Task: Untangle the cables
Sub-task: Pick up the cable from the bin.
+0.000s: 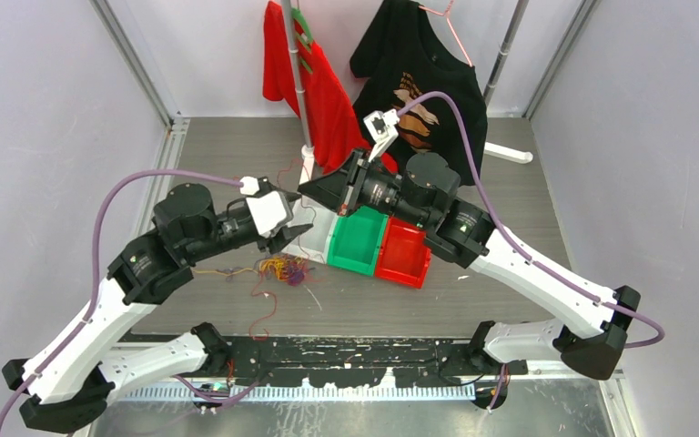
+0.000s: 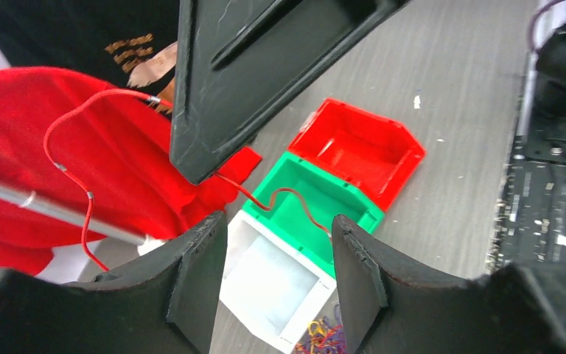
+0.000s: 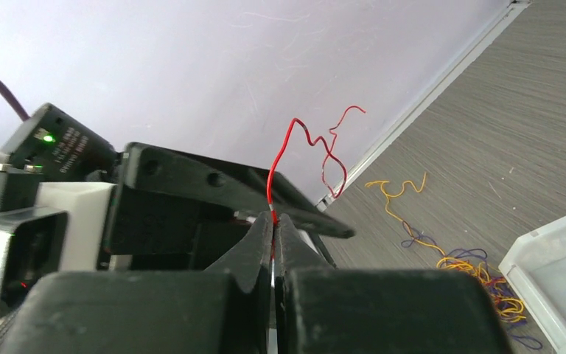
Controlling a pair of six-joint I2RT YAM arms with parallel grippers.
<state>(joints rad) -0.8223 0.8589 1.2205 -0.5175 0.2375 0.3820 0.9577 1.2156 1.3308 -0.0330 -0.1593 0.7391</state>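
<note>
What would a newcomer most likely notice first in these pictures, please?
Probably the right gripper pinching a thin red cable in mid-air, just in front of the open left gripper. Next, the knot of yellow, purple and red cables on the table left of the white bin.

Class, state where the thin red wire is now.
Right wrist view: the thin red wire rises from the shut right gripper. Left wrist view: it trails over the green plastic bin.
</note>
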